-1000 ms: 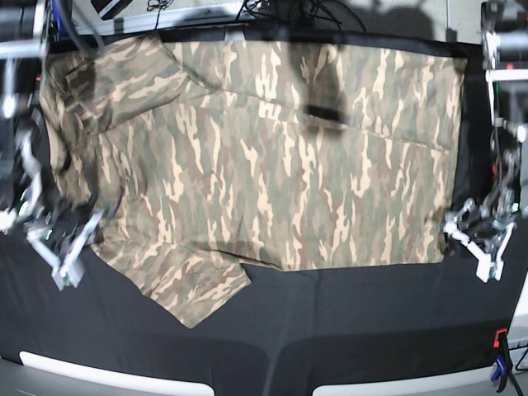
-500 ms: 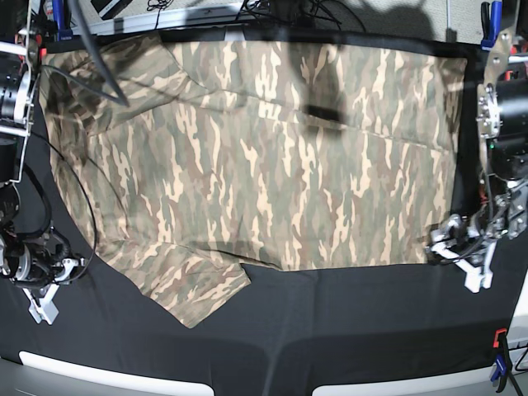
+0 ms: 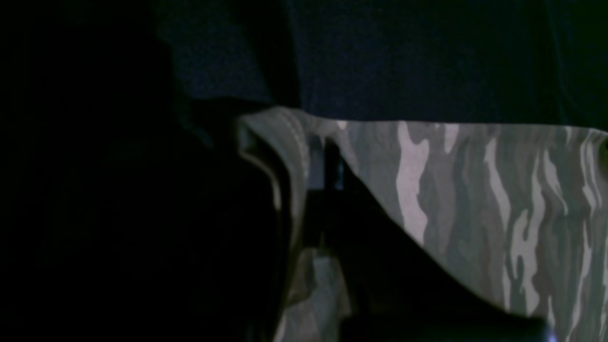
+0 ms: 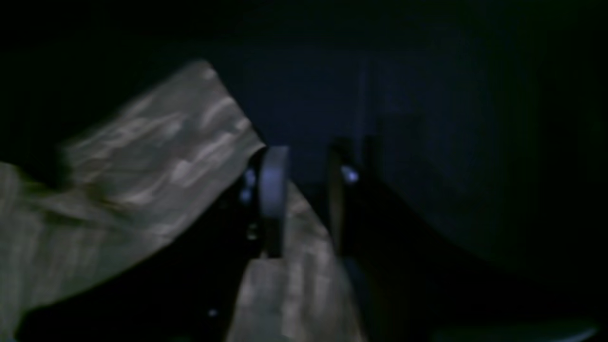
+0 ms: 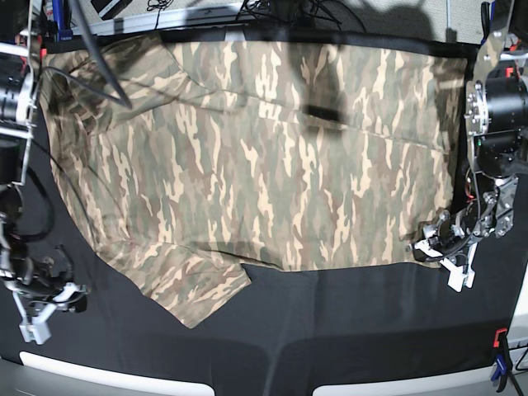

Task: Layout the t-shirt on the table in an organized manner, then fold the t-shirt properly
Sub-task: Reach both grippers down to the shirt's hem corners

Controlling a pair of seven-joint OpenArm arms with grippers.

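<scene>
- Now your left hand (image 5: pixel 435 250) pinches the hem corner of the soft camouflage-print t-shirt (image 5: pixel 264 157), spread on the black-clothed table (image 5: pixel 346 322).
- Your right hand (image 5: pixel 37 312) hangs spread beside the sleeve.

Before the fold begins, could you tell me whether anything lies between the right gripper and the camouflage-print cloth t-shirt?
Nothing visible does. Only bare black table cloth separates the right gripper from the camouflage t-shirt's near sleeve. The left gripper is already shut on the hem corner.

cables (image 5: pixel 272 10) & blue clamp (image 5: pixel 498 370) at edges
</scene>
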